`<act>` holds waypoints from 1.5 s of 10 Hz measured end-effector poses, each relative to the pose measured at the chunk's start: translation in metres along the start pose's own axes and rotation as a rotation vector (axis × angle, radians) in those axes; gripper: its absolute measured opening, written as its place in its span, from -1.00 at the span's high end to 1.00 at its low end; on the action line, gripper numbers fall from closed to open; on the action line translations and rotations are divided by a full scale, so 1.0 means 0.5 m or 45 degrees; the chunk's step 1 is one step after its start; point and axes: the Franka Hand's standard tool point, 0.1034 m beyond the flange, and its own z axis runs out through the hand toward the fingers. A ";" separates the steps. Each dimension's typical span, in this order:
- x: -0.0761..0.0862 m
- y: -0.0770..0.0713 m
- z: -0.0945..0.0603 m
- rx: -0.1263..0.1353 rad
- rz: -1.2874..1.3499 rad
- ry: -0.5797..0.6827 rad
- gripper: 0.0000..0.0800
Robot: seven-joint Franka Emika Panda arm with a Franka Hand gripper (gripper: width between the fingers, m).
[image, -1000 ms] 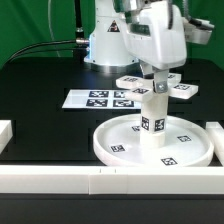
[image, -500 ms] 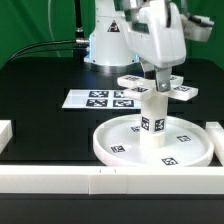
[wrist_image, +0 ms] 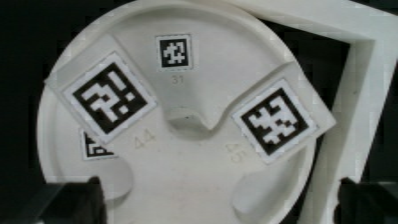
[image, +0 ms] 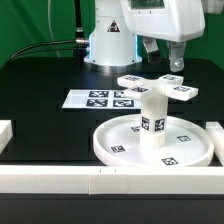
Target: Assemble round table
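As seen from outside, claw (image: 163, 55): wide open, holding nothing, just above the cross piece (image: 157, 86).
Leg (image: 151, 120): upright in the middle of the round disc (image: 110, 145); cross piece likely resting on top.
From the wrist, cross piece (wrist_image: 187, 125): below, over the round disc (wrist_image: 214, 30); fingertips (wrist_image: 71, 200) far apart.
Next move: go straight down, line up over the cross middle, squeeze softly, turn slowly, keep leg from tipping.

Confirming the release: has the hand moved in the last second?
Yes. Judged against the marker board, the hand has risen off the cross and now hangs open above it.
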 end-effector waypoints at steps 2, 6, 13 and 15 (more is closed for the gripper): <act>-0.002 -0.003 0.004 -0.044 -0.320 -0.027 -0.62; -0.001 -0.026 0.014 -0.072 -0.873 -0.099 -0.62; -0.001 -0.031 0.016 -0.153 -1.974 -0.092 -0.62; -0.003 -0.033 0.015 -0.174 -2.188 -0.098 -0.62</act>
